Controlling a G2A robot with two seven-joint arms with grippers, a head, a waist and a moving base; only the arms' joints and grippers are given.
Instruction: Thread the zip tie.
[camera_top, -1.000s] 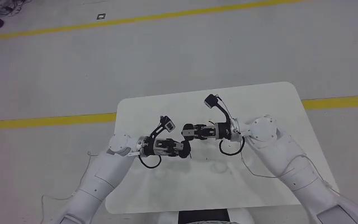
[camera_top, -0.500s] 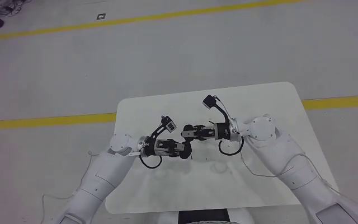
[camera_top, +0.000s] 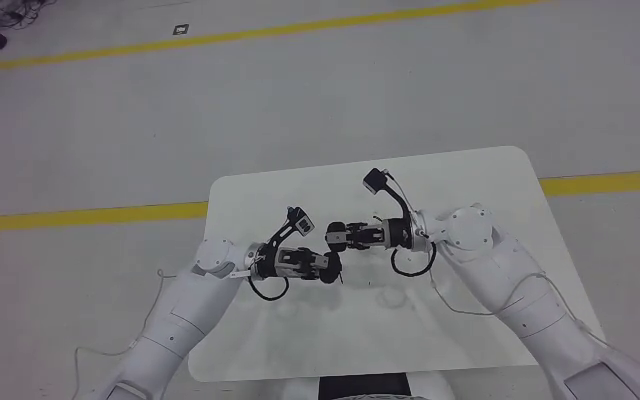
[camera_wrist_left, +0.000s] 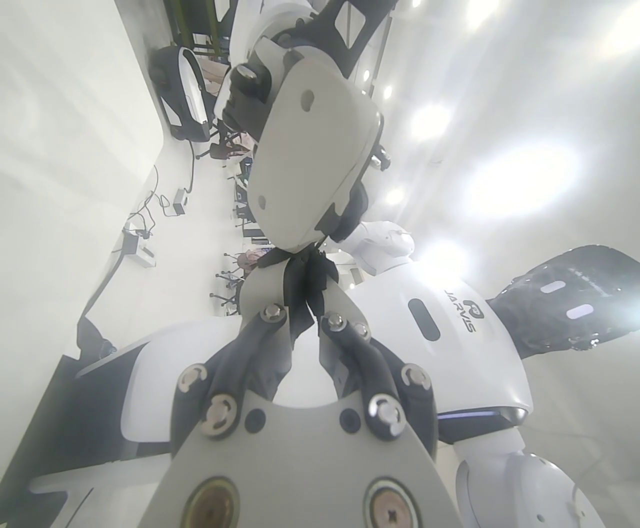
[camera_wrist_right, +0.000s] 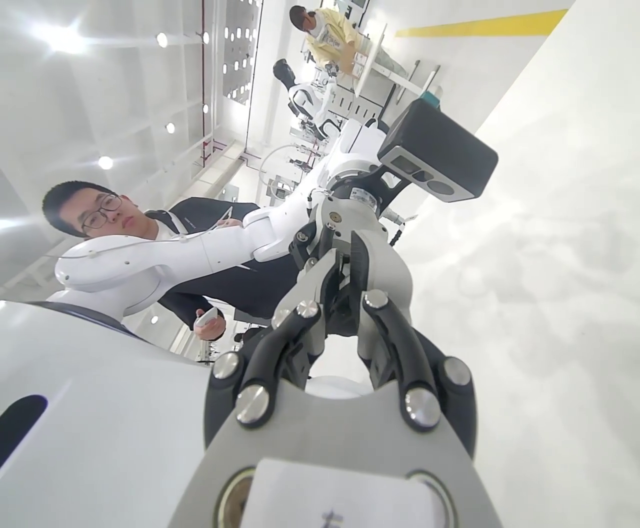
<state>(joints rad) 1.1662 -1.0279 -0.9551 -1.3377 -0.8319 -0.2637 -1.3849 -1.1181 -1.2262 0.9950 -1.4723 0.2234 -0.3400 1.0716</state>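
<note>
— From above, where are they?
— Over the middle of the white surface (camera_top: 480, 190). The left gripper (camera_top: 328, 266) sits on an arm lying toward 8 o'clock, and the right gripper (camera_top: 337, 238) on one lying toward 3 o'clock. They meet tip to tip, the right at 1 o'clock of the left.
— And the left wrist camera?
— The left jaws are pinched on the zip tie (camera_wrist_left: 302, 292), a black strip. It runs from between them to the right gripper's tips just beyond, up in the air.
— The right wrist camera?
— The right jaws stand narrow, closed down on the tie's other end, which shows dark between them. They are nose to nose with the left gripper.
</note>
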